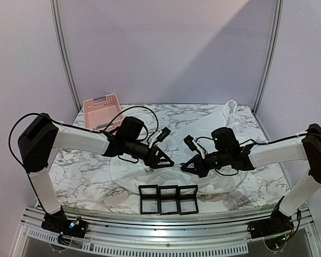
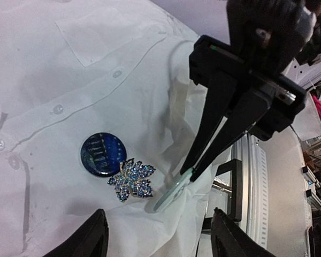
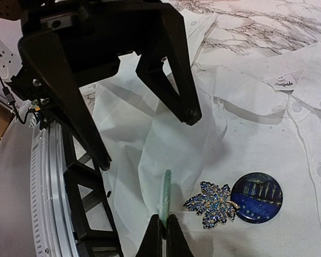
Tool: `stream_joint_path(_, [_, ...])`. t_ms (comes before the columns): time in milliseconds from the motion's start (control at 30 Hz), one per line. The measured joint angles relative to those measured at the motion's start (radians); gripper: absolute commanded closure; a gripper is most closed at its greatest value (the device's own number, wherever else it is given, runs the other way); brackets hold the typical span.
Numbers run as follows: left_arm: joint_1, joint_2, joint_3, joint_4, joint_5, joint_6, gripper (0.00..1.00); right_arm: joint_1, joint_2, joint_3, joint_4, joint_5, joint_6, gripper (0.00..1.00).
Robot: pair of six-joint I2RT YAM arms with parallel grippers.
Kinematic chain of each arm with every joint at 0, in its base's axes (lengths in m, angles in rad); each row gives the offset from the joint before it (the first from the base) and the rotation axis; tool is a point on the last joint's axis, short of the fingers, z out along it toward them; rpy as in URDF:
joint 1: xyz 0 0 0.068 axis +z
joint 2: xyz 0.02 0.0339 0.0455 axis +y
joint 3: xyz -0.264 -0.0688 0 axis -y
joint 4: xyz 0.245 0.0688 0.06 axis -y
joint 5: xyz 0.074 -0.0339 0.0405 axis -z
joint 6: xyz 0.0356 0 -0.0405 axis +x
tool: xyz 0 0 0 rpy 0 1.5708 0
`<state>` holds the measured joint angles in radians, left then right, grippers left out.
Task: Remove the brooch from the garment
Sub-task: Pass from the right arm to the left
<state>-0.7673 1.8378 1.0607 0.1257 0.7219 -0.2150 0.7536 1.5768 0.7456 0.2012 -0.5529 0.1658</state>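
Left arm (image 1: 80, 139): held low over shirt (image 2: 69, 69), jaws spread wide.
Right arm (image 1: 278, 152): jaws closed on pale green disc (image 3: 165, 193).
Edges: brooch (image 2: 131, 180) set near shirt's edge.

You have open room above the brooch (image 2: 132, 180); the round badge (image 2: 102, 154) and right end effector (image 2: 188, 174) crowd its sides.

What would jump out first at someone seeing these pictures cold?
The sparkling blue leaf-shaped brooch, pinned on the white shirt beside a round dark-blue badge. Just beside it, the right end effector is shut on a thin pale green disc, while the left end effector hangs open over the shirt.
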Motion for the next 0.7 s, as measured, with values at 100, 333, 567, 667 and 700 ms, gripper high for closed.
stream_joint_path(100, [-0.002,0.012,0.002,-0.017,0.000,0.011,0.40,0.000,0.000,-0.009,0.012,-0.007,0.010,1.00])
stream_joint_path(333, [-0.023,0.035,0.030,-0.069,-0.009,0.061,0.55,0.000,0.000,-0.012,0.038,-0.026,0.018,1.00])
stream_joint_path(567, [-0.043,0.037,0.032,-0.096,-0.023,0.088,0.65,0.000,0.000,-0.012,0.046,-0.046,0.021,1.00])
stream_joint_path(667, [-0.048,0.037,0.034,-0.103,-0.028,0.095,0.70,0.000,0.000,-0.012,0.047,-0.053,0.025,1.00])
stream_joint_path(700, [-0.050,0.037,0.034,-0.104,-0.030,0.098,0.70,0.000,0.000,-0.012,0.047,-0.056,0.027,1.00])
